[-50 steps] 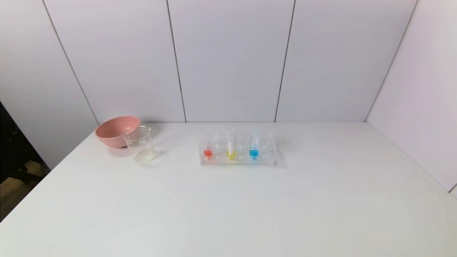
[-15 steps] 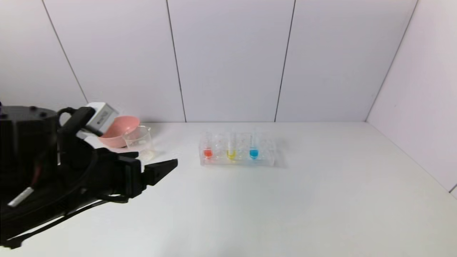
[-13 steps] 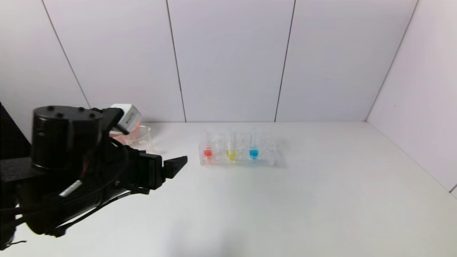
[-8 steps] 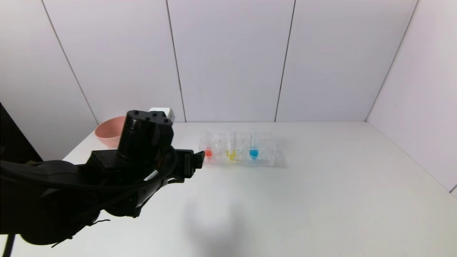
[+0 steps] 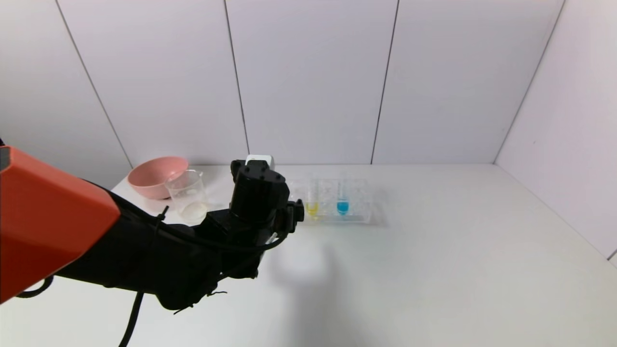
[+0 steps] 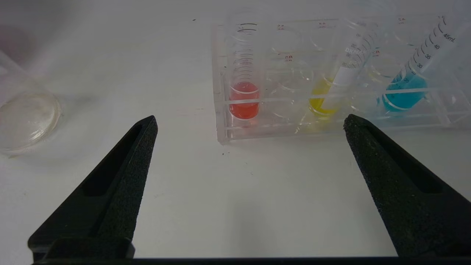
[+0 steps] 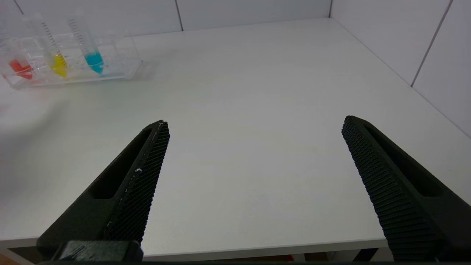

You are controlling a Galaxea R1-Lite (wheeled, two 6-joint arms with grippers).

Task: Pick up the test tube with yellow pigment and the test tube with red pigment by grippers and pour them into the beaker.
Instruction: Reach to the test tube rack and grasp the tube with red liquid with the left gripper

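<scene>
The red-pigment tube (image 6: 243, 96) and the yellow-pigment tube (image 6: 328, 96) stand in a clear rack (image 6: 331, 127) with a blue-tipped tube (image 6: 404, 94). My left gripper (image 6: 250, 118) is open and empty. It hovers just in front of the rack's red end, apart from it. In the head view the left gripper (image 5: 295, 215) hides the red tube, while the yellow tube (image 5: 312, 201) shows. The beaker (image 5: 188, 195) stands to the left, empty but for a pale film. My right gripper (image 7: 254, 121) is open and empty over the table's front edge.
A pink bowl (image 5: 152, 176) sits behind the beaker at the back left. The rack also shows far off in the right wrist view (image 7: 121, 68). White walls close in the back and right of the table (image 5: 434, 270).
My left arm came in from the left and swung forward and right across the table, from beside the beaker to the rack's red end. The tubes, rack and beaker have not moved.
</scene>
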